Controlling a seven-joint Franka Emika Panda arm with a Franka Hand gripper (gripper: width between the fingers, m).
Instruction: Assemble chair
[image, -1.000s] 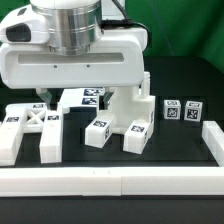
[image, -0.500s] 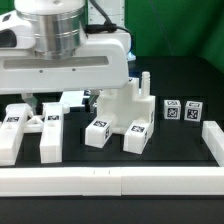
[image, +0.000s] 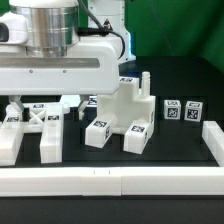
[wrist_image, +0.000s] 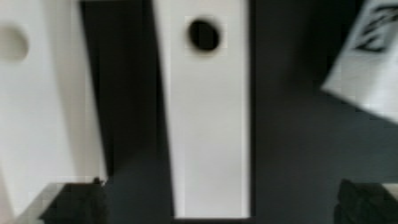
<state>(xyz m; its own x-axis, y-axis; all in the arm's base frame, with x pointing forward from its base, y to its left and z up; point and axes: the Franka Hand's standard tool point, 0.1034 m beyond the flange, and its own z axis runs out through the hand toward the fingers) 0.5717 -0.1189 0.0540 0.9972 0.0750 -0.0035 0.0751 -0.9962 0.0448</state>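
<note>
The chair lies in loose white tagged parts. The X-braced panel (image: 30, 128) is at the exterior view's left. A blocky seat piece with legs (image: 125, 112) stands in the middle, and two small tagged blocks (image: 180, 111) lie to its right. My gripper (image: 48, 98) hangs over the X-braced panel, its fingertips showing below the hand. In the wrist view my gripper (wrist_image: 219, 203) is open wide, and a long white bar with a dark hole (wrist_image: 210, 130) runs between the dark fingertips (wrist_image: 75, 203). A second white bar (wrist_image: 36, 110) lies beside it.
A long white border rail (image: 110, 182) runs along the front, and another (image: 212, 140) along the exterior view's right. The marker board (image: 68, 101) lies behind the panel, mostly covered by my hand. A tagged white part (wrist_image: 365, 60) shows at the edge of the wrist view.
My arm has moved toward the exterior view's left, from over the marker board to over the X-braced panel. The chair parts have not moved.
</note>
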